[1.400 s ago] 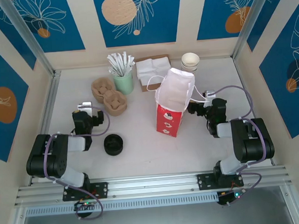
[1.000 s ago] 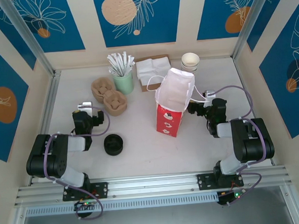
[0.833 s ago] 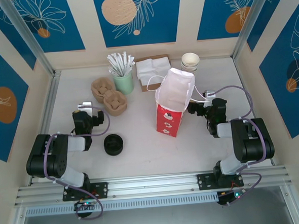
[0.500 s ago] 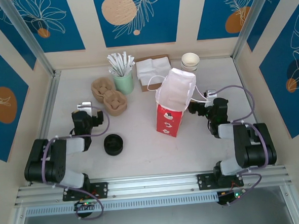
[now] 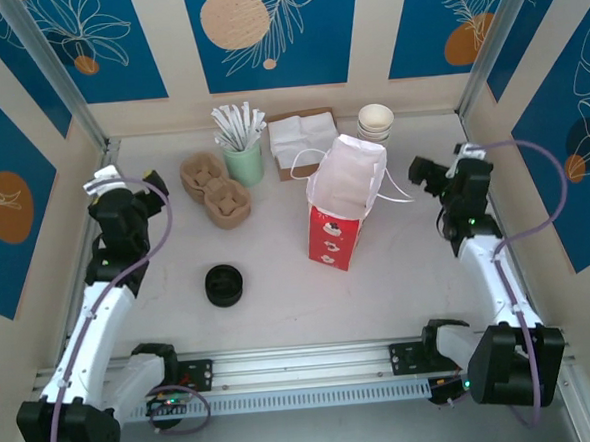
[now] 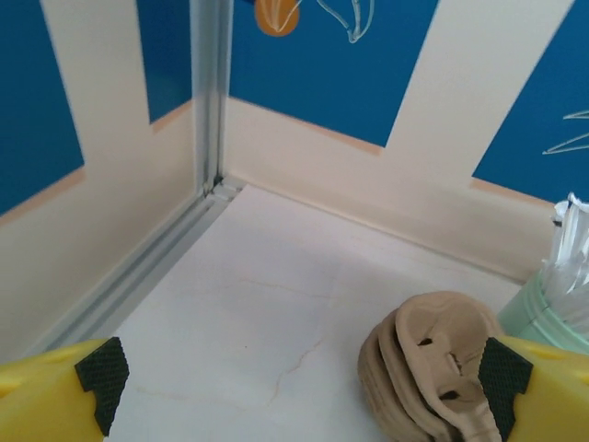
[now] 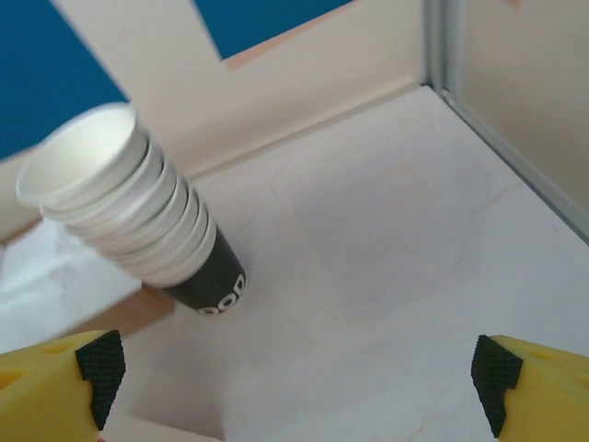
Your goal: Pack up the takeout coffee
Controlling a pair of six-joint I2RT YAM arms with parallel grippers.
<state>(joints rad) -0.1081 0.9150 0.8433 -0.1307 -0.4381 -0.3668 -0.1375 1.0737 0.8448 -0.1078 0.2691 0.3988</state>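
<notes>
The left gripper (image 5: 127,183) is hovering spread wide and empty by the far-left wall. The right gripper (image 5: 440,164) is hanging likewise right of the bag (image 5: 346,203), probably to leave it clear. The bag is standing open mid-table, seemingly so a cup can drop in; whether the coffee is sitting inside, I cannot tell. The wrist views are giving close detail of tan trays (image 6: 433,354) and stacked cups (image 7: 138,212); the overhead is adding the lids (image 5: 224,284) nearer.
</notes>
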